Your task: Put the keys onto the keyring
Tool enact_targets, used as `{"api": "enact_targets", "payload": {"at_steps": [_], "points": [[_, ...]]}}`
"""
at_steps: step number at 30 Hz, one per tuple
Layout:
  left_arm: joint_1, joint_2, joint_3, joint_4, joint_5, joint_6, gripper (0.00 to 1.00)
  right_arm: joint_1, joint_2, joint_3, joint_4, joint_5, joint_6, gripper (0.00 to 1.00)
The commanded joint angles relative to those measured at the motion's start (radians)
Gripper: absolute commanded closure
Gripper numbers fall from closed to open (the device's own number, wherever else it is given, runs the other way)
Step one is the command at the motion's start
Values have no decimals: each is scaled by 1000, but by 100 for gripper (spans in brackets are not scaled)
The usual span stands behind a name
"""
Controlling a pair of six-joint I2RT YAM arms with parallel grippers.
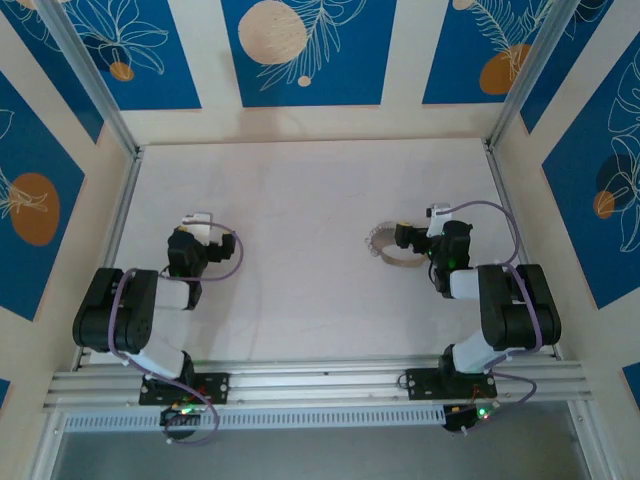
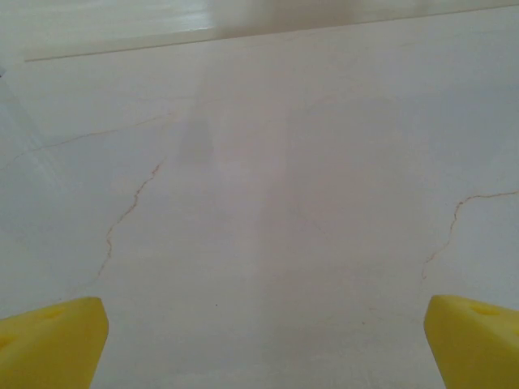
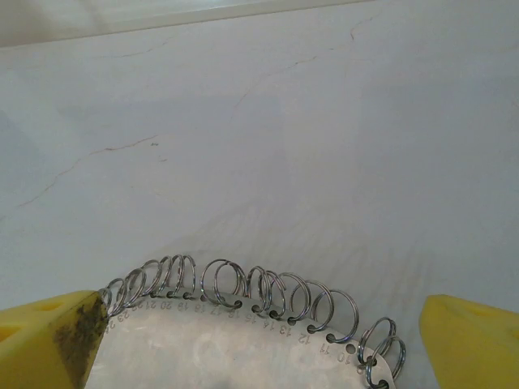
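The keyring (image 3: 243,348) is a flat grey arc with numbered holes, and several small wire split rings (image 3: 223,284) stand along its outer edge. It lies on the white table, right of centre (image 1: 380,245). My right gripper (image 3: 259,352) is open, with its yellow fingertips (image 3: 49,340) on either side of the arc and low over it. In the top view my right gripper (image 1: 402,238) points left at the keyring. My left gripper (image 2: 263,344) is open over bare table at the left (image 1: 198,222). The keys are out of view.
The white tabletop (image 1: 300,200) has hairline cracks (image 2: 130,211). Aluminium posts and rails (image 1: 120,210) run along both sides, with patterned blue-and-cream walls behind them. A metal rail (image 1: 320,378) carrying both arm bases runs along the near edge.
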Motion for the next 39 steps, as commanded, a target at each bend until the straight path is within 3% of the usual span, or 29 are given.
{"api": "enact_targets", "payload": {"at_steps": [1, 28, 30, 33, 35, 39], "points": [[10, 1, 26, -21, 27, 5, 0, -4, -5, 19, 4, -15, -23, 1], [9, 0, 39, -47, 36, 8, 0, -17, -10, 18, 6, -45, -16, 2], [8, -7, 42, -53, 28, 10, 0, -5, -58, 58, -100, -4, -15, 6], [8, -76, 130, -271, 0, -1, 0, -3, -176, 160, -364, -10, 3, 7], [7, -110, 205, -426, 9, 6, 0, -18, -239, 235, -519, -41, 123, 0], [7, -185, 285, -543, 25, -37, 0, -41, -292, 330, -713, -146, 287, 1]]}}
